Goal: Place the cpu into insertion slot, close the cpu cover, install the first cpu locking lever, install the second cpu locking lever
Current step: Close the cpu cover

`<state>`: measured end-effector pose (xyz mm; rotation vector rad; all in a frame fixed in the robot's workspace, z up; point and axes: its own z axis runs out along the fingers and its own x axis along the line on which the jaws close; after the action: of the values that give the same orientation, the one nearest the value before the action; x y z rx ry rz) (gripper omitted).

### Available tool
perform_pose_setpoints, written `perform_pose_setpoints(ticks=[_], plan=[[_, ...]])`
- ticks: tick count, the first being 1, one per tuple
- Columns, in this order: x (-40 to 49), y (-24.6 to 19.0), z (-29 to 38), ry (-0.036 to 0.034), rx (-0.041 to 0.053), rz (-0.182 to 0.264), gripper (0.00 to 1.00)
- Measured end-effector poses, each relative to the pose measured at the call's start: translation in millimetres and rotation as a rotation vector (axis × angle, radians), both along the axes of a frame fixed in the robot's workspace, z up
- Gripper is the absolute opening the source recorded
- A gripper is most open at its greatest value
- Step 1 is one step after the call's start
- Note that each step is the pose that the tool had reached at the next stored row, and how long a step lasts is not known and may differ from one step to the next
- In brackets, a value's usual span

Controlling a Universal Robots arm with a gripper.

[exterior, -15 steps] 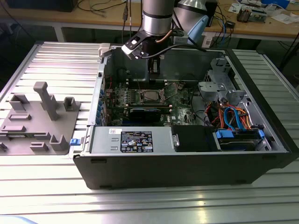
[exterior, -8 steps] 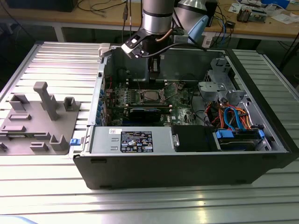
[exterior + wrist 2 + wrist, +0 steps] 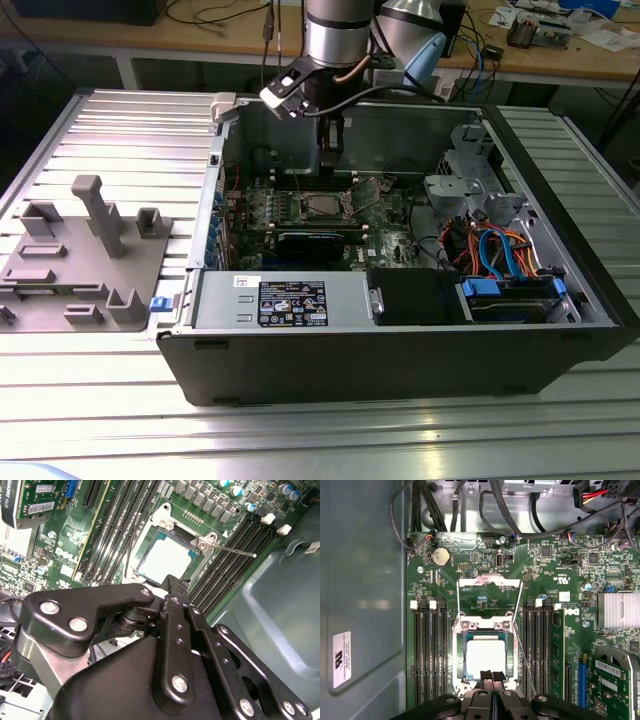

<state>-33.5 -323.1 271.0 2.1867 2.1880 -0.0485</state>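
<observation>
Gripper: the gripper (image 3: 491, 674) has its black fingers pressed together with nothing between them. In both wrist views (image 3: 174, 583) the tips hang over one edge of the insertion slot (image 3: 485, 625). Whether they touch it cannot be told.
Arm: in the exterior view it reaches down into the open computer case (image 3: 300, 360), with the gripper (image 3: 332, 150) at 12 o'clock from the slot.
Cpu: the cpu (image 3: 486, 655) lies flat in the insertion slot, silver top up, seen also in the second wrist view (image 3: 165, 560) and the exterior view (image 3: 320, 205).
Cpu cover: the cpu cover (image 3: 490, 581) is swung open, raised on the side of the slot away from the fingertips.
Locking lever: one thin wire locking lever (image 3: 524, 650) (image 3: 235, 551) is unlatched and juts out beside the slot, over the memory slots (image 3: 540, 655).
Surroundings: in the exterior view a grey fixture tray (image 3: 85, 270) sits at 9 o'clock from the case on the ribbed table (image 3: 300, 440). The power supply (image 3: 280, 300) is at 6 o'clock from the slot.
</observation>
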Motion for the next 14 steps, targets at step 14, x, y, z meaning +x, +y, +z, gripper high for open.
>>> perform_pose_setpoints(ticks=[14], plan=[[3.2, 0.0, 6.1, 0.0000, -0.0003, 0.000, 0.11]])
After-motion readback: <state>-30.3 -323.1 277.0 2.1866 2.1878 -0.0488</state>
